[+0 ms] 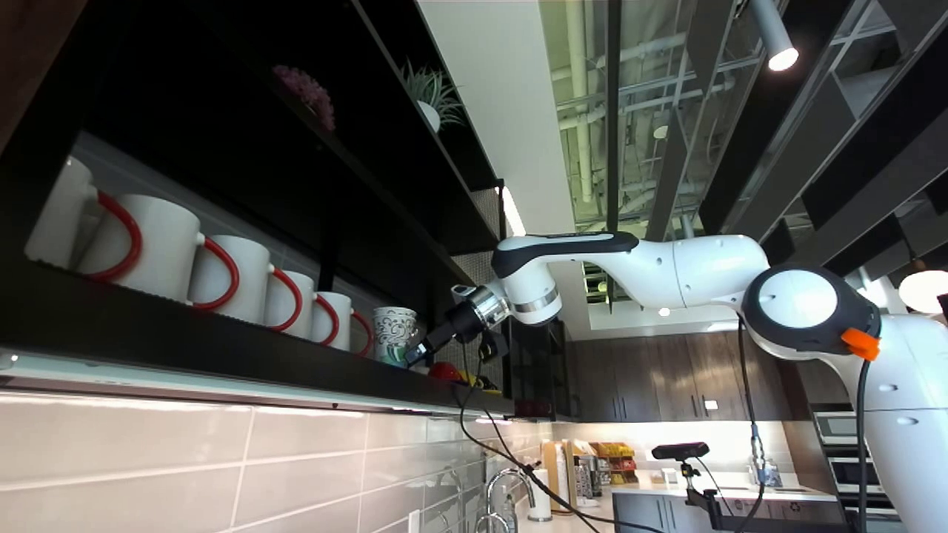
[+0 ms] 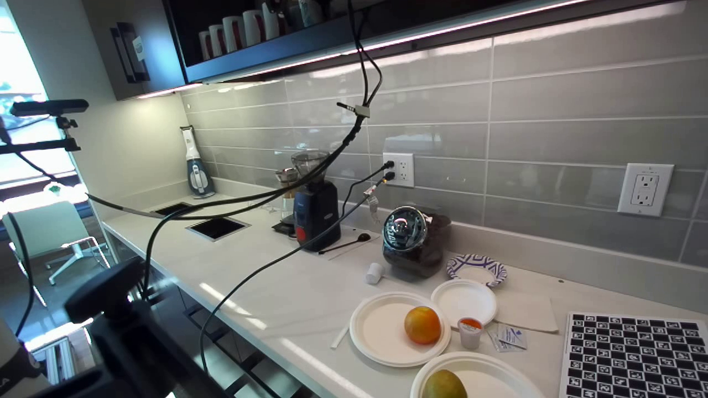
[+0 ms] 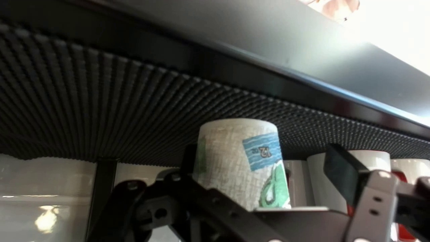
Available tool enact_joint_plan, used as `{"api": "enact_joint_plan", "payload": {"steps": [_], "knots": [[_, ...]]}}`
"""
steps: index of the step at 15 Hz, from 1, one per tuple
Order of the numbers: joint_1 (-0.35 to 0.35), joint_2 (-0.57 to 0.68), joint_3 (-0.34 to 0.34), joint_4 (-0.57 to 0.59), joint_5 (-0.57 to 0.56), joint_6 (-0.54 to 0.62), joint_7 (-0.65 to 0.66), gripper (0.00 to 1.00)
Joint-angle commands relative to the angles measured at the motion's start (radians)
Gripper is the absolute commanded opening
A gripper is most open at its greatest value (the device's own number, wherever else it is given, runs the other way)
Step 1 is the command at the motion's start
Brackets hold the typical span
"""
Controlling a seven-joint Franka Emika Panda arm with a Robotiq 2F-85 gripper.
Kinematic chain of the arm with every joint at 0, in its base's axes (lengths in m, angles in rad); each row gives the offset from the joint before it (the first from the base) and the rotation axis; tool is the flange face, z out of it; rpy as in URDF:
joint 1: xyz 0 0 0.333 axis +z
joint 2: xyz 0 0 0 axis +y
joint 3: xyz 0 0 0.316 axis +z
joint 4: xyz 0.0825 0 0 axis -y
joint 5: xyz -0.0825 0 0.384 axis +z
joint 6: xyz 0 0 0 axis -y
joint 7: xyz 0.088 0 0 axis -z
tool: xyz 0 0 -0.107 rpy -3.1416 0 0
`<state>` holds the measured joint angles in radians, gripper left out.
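A patterned paper cup [image 3: 231, 161] stands upright on a dark shelf; the wrist picture is upside down, so its base is at the top there. The cup also shows in an exterior view [image 1: 395, 333], at the end of a row of white mugs with red handles [image 1: 229, 281]. My gripper [image 3: 265, 164] is open with the cup between its fingers. One finger is close against the cup's side, partly hidden behind it; whether it touches cannot be told. The other finger is apart from the cup, nearer the mugs [image 3: 369, 161]. The gripper also shows in an exterior view [image 1: 416, 354].
The shelf's front edge [image 1: 222, 355] runs below the cup, with another shelf board above. Red and yellow items [image 1: 444, 371] sit beyond the gripper. Black cables [image 2: 354, 132] hang from the arm. The counter below holds a grinder [image 2: 316, 210], plates [image 2: 368, 342] and fruit [image 2: 422, 325].
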<state>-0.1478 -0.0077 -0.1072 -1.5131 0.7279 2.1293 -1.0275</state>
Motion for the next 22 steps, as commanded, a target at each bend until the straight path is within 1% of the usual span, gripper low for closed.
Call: {"api": "enact_joint_plan", "payload": {"steps": [1, 3, 4, 5, 10, 11, 12, 13, 16, 17, 20, 22], "knots": [[0.015, 0.004, -0.003, -0.014, 0.031, 0.039, -0.010, 0.94], [0.017, 0.011, -0.003, -0.012, 0.031, 0.047, -0.007, 0.98], [0.017, 0.013, -0.002, -0.011, 0.032, 0.052, -0.006, 0.97], [0.018, 0.015, -0.001, -0.011, 0.033, 0.058, -0.005, 0.98], [0.018, 0.023, 0.000, -0.012, 0.034, 0.073, -0.001, 0.94], [0.018, 0.024, 0.001, -0.012, 0.034, 0.074, 0.000, 0.86], [0.018, 0.025, 0.001, -0.012, 0.033, 0.075, 0.002, 0.72], [0.018, 0.026, 0.001, -0.011, 0.032, 0.077, 0.002, 0.66], [0.017, 0.027, 0.001, -0.010, 0.032, 0.084, 0.006, 0.43], [0.017, 0.027, 0.001, -0.010, 0.032, 0.086, 0.007, 0.38], [0.016, 0.024, 0.000, -0.010, 0.026, 0.088, 0.013, 0.36], [0.017, 0.012, 0.000, -0.012, -0.005, 0.102, 0.015, 0.36]]}}
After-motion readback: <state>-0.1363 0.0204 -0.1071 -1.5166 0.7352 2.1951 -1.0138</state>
